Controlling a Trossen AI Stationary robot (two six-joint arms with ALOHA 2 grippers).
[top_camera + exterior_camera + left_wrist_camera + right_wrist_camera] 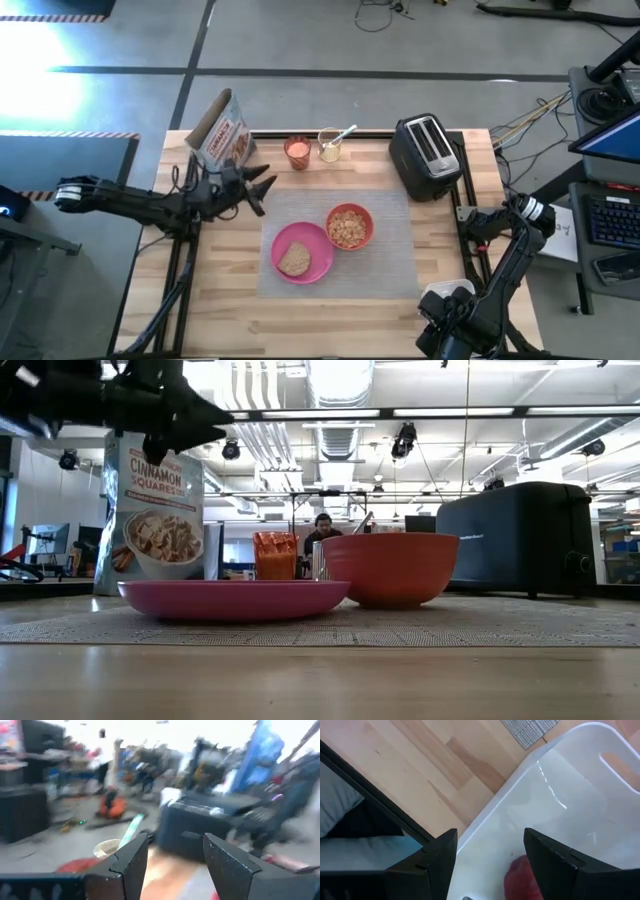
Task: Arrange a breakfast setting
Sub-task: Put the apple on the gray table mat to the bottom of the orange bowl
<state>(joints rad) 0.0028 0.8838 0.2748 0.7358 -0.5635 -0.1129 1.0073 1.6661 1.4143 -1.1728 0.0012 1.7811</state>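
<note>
A grey mat (pixel 400 262) lies mid-table. On it rest a pink plate (pixel 316 243) carrying a toast slice (pixel 294 260) and an orange-red bowl (pixel 350 226) filled with cereal. Behind the mat stand a small orange cup (pixel 297 150) and a clear cup with a spoon (pixel 343 133) leaning in it. My left gripper (pixel 258 186) hovers open and empty above the table beside the cereal bag (pixel 222 130). My right gripper (pixel 490 865) points down, open, over a white bin (pixel 570 795) at the near right. A red apple (pixel 520 879) lies in the bin below its fingers.
A black toaster (pixel 428 155) stands at the far right of the table. The upright cereal bag sits at the far left, close to my left gripper. The white bin (pixel 445 296) takes up the near right corner. Bare wood lies left of the mat.
</note>
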